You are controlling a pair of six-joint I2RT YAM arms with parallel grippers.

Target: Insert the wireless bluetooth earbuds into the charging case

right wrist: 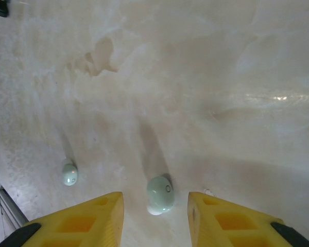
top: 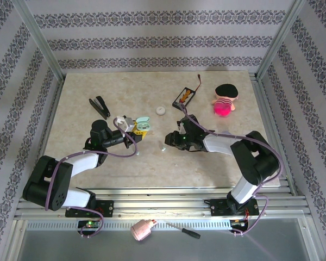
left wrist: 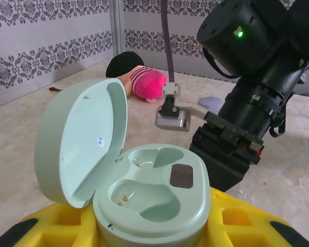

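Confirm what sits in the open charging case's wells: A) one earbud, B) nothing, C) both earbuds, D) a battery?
B: both wells of the mint-green charging case are bare, while one earbud and a second earbud lie on the table.

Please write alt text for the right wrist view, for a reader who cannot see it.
A small mint-green earbud lies on the marble table between the two yellow fingers of the right gripper, which stand apart without touching it. A second earbud lies further left.
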